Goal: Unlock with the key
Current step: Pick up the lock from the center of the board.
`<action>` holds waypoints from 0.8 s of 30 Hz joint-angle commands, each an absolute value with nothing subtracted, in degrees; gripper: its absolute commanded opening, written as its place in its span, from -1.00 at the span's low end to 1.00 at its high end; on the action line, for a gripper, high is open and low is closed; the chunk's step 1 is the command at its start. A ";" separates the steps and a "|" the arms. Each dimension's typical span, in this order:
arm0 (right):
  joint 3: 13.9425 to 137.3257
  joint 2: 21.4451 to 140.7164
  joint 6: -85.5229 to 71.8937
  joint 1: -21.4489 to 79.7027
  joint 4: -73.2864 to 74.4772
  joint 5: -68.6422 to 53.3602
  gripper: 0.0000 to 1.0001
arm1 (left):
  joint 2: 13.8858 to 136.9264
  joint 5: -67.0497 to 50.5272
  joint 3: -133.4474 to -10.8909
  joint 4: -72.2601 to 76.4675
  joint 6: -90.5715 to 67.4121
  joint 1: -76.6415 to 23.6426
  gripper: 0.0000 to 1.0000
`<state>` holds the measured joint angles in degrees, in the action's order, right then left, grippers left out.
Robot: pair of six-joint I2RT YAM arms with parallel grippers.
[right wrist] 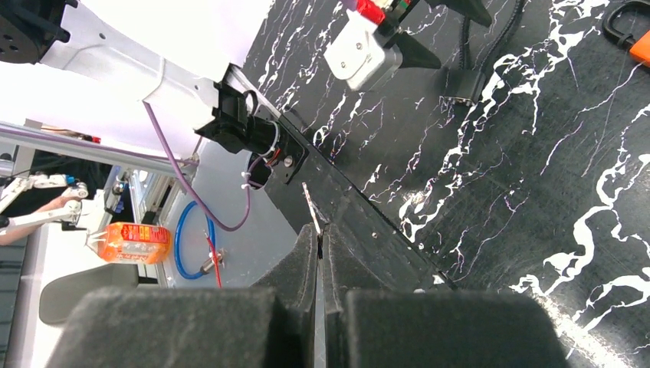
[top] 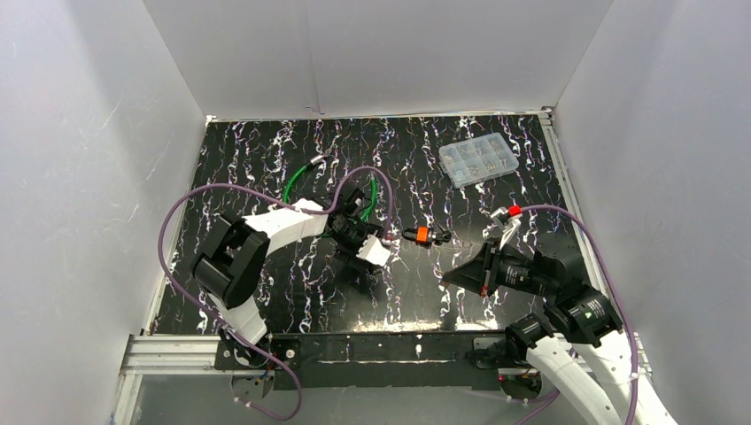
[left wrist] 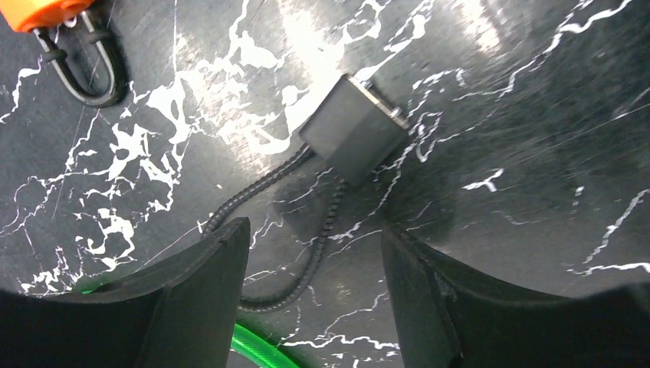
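A thin metal key (right wrist: pixel 310 205) sticks out from between the pads of my right gripper (right wrist: pixel 319 230), which is shut on it and hangs high over the table's near right part (top: pixel 453 276). My left gripper (left wrist: pixel 313 230) stands open just above the table near the middle (top: pixel 361 257). Between its fingers (left wrist: pixel 207 291) lies the black cable loop (left wrist: pixel 306 276) of a black cable lock, whose body (left wrist: pixel 352 138) (right wrist: pixel 464 86) lies just ahead. A small orange padlock (top: pixel 422 235) (left wrist: pixel 46 11) (right wrist: pixel 640 42) lies to the right of the left gripper.
A green cable (top: pixel 299 177) (left wrist: pixel 260 349) curls behind and under the left wrist. A clear compartment box (top: pixel 478 159) sits at the back right. White walls close the table on three sides. The black front rail (top: pixel 381 347) (right wrist: pixel 360 222) runs along the near edge.
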<state>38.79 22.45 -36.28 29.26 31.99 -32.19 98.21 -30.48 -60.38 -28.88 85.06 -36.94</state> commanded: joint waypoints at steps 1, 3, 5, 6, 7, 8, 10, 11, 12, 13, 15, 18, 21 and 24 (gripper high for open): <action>40.28 23.38 -36.35 29.00 30.11 -31.73 -0.97 | 99.85 -33.13 -63.74 -31.95 88.31 -35.59 0.20; 40.45 23.78 -36.36 29.02 29.91 -31.73 -0.97 | 101.04 -33.65 -65.23 -35.01 89.83 -35.60 0.16; 40.59 24.21 -36.32 29.00 29.77 -31.69 -0.97 | 101.97 -34.19 -66.46 -38.04 91.42 -35.61 0.07; 40.65 24.34 -36.34 29.00 29.70 -31.63 -0.97 | 102.52 -34.25 -67.07 -39.50 92.20 -35.73 -0.01; 40.72 24.41 -36.42 29.00 29.69 -31.53 -0.97 | 103.09 -34.08 -67.69 -40.84 92.98 -35.85 -0.11; 40.79 24.46 -36.46 29.00 29.73 -31.36 -0.97 | 103.56 -33.81 -68.27 -41.92 93.50 -36.03 -0.19; 40.92 24.56 -36.45 29.01 29.88 -31.09 -0.97 | 104.14 -33.51 -68.89 -43.21 93.81 -36.55 -0.24; 40.99 24.64 -36.41 29.00 29.98 -31.01 -0.97 | 104.27 -33.50 -68.95 -43.40 93.70 -36.85 -0.24; 41.07 24.71 -36.35 29.00 30.07 -30.86 -0.97 | 104.42 -33.37 -68.88 -43.55 93.53 -37.23 -0.24; 41.14 24.75 -36.35 29.00 30.17 -30.68 -0.97 | 104.67 -33.14 -68.91 -43.79 93.25 -37.62 -0.24; 41.25 24.75 -36.36 29.00 30.22 -30.52 -0.97 | 105.38 -32.58 -69.08 -44.47 92.76 -38.02 -0.22; 41.46 24.72 -36.22 29.00 30.32 -30.50 -0.97 | 106.07 -32.12 -69.04 -44.40 92.39 -38.31 -0.18; 41.54 24.80 -36.07 29.00 30.42 -30.53 -0.97 | 106.79 -31.87 -69.63 -43.99 91.65 -38.60 -0.20; 41.88 25.14 -35.71 29.01 30.64 -30.66 -0.97 | 107.70 -31.71 -70.59 -44.05 90.87 -38.82 -0.26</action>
